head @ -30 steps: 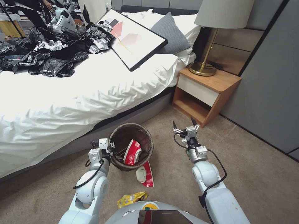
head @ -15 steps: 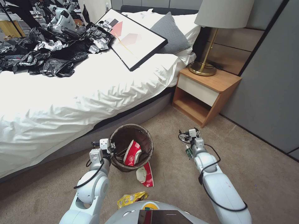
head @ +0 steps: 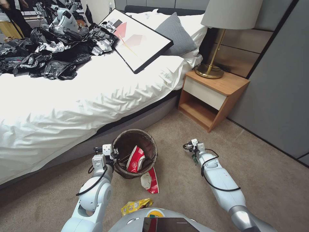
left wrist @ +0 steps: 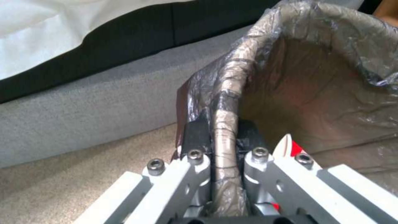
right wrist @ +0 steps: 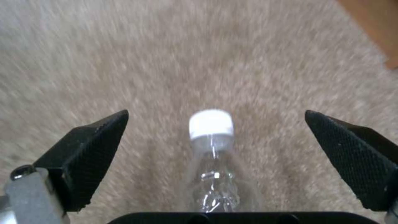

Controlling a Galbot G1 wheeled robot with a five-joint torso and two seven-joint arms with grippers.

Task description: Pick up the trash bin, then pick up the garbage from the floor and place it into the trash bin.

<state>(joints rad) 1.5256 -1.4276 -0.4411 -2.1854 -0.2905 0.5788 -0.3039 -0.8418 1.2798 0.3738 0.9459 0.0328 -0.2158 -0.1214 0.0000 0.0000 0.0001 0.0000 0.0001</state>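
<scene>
Right gripper (right wrist: pixel 215 155) is spread wide around the small plastic bottle (right wrist: pixel 212 146) on the carpet (head: pixel 180 199), roughly 3 o'clock from the trash bin (head: pixel 135 153). Best to center on the neck before squeezing. It's dropped lower than a second ago. Left gripper (left wrist: pixel 219 161) is clamped on the bin rim.
</scene>
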